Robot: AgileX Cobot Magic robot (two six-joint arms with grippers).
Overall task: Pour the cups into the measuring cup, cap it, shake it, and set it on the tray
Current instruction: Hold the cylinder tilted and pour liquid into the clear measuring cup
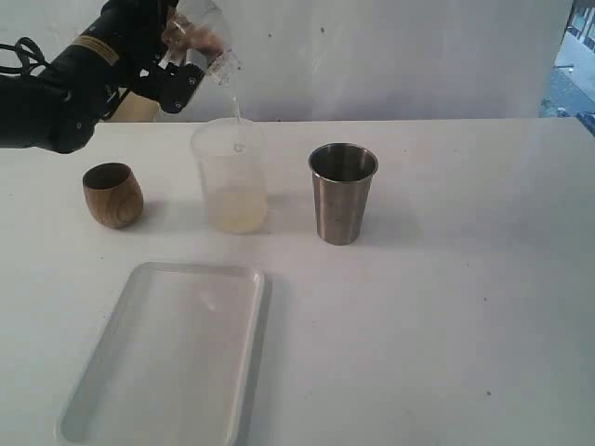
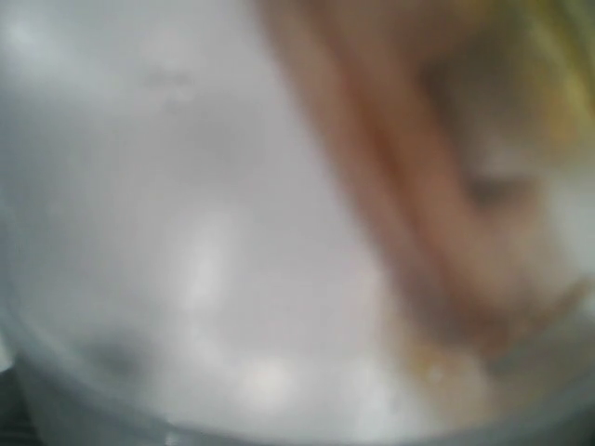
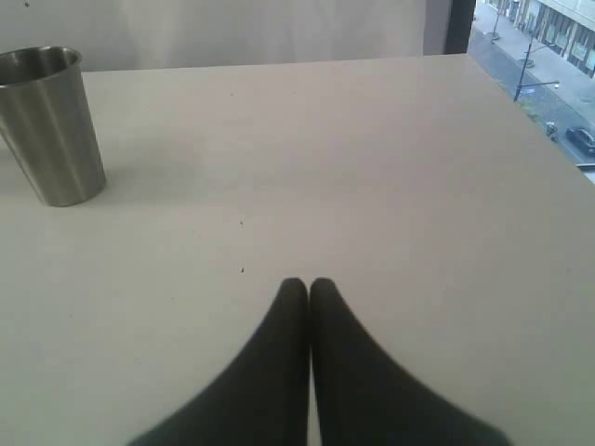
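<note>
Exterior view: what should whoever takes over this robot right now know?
Left gripper: jaws around a tilted clear cup, pouring a thin stream into the frosted cup on the table.
Right gripper: jaws shut, empty, over the table.
Wooden cup and steel tumbler stand upright either side of it; tray lies bare in front.
Done: pouring under way.
To do: capping, shaking, placing on the tray; no lid in view.

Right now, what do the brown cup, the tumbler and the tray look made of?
Brown cup: wood by the look, with darker grain streaks on a matte brown surface.
Tumbler: probably stainless steel with a brushed finish, going by the grey metallic sheen, soft reflections and thin rim.
Tray: white and smooth, slightly glossy. Likely plastic, though melamine or enamel can't be ruled out.
</note>
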